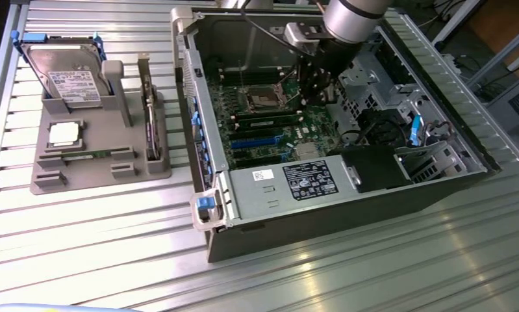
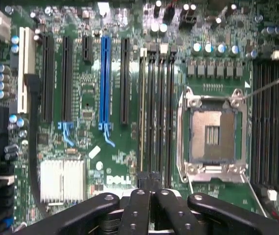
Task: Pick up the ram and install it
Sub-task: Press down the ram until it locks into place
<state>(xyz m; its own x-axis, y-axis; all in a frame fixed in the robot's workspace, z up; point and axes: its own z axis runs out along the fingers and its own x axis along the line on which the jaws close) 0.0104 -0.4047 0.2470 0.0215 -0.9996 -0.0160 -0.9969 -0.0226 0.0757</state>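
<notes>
My gripper (image 2: pixel 151 195) hangs closed over the motherboard (image 2: pixel 88 93); the ram (image 1: pixel 271 121) sits slotted left of the socket (image 1: pixel 264 99); light, stiff, fragile; I'd pinch its long edges.

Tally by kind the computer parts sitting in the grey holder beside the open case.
Hard drive: 1
Processor chip: 1
Expansion card: 1
Ram stick: 1
Total in the grey holder: 4
</notes>
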